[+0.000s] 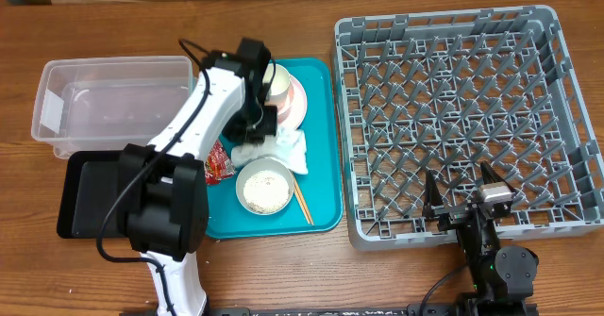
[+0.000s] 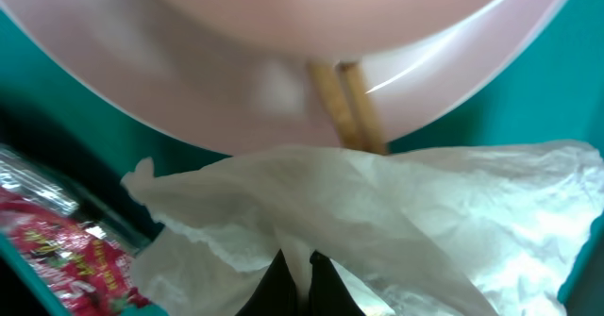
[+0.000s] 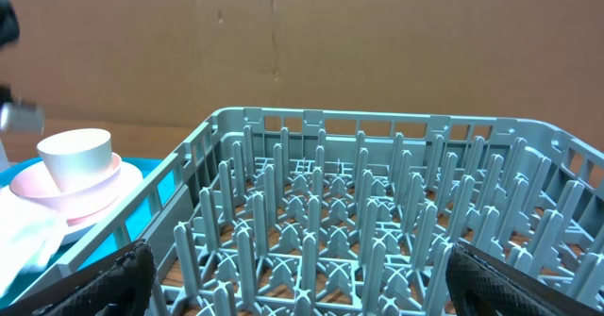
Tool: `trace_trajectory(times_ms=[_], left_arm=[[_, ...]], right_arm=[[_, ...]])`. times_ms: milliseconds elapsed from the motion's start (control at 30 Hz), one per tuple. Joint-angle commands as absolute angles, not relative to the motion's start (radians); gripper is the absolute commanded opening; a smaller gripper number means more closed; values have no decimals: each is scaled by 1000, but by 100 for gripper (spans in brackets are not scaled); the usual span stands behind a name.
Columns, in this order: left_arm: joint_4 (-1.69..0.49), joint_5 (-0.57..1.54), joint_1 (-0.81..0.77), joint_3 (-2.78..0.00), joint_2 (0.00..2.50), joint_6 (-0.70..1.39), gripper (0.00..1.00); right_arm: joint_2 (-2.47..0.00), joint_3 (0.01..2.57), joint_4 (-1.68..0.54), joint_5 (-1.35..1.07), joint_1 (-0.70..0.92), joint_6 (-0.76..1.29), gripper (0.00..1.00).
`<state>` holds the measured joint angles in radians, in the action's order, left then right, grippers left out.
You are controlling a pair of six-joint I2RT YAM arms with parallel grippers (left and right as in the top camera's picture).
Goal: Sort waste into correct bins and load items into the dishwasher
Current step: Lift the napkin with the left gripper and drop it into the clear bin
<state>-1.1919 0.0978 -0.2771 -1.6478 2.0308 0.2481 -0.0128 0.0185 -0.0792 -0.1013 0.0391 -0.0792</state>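
My left gripper (image 1: 257, 129) (image 2: 297, 271) is just above the teal tray, its fingertips pinched on a fold of the crumpled white napkin (image 1: 286, 148) (image 2: 396, 212). Just beyond it lies the pale pink plate (image 1: 299, 101) (image 2: 274, 61) with the cream cup (image 1: 280, 82) (image 3: 80, 156) on it. The chopsticks (image 1: 302, 201) (image 2: 344, 108) run under the napkin. The red wrapper (image 1: 219, 160) (image 2: 66, 250) lies to the napkin's left. A pale bowl (image 1: 264, 186) holds rice grains. My right gripper (image 1: 467, 201) (image 3: 311, 278) is open and empty over the front edge of the grey dish rack (image 1: 462, 118) (image 3: 377, 193).
The teal tray (image 1: 321, 165) holds the dishes and waste. The clear tub (image 1: 104, 104) stands at the back left and the black tray (image 1: 85, 193) in front of it, partly under my left arm. No dishes show in the rack.
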Motion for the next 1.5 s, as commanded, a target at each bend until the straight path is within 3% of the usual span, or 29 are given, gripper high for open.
trace_trajectory(times_ms=[0,433,933,1467], left_arm=[[-1224,100,-275,-1766,1964,247,4],[-1390,-279,-209,-1898,1847,308,4],[-1353,-303,93,-1868,1845,390,4],[-1075,-351,190,-1653,1847,369,5]], right_arm=[[-3,8,-74,-107,35,-83,100],[-3,8,-74,-107,35,-83,100],[-3,8,-74,-107,35,-83,100],[-3,8,-74,-107,35,-83,100]])
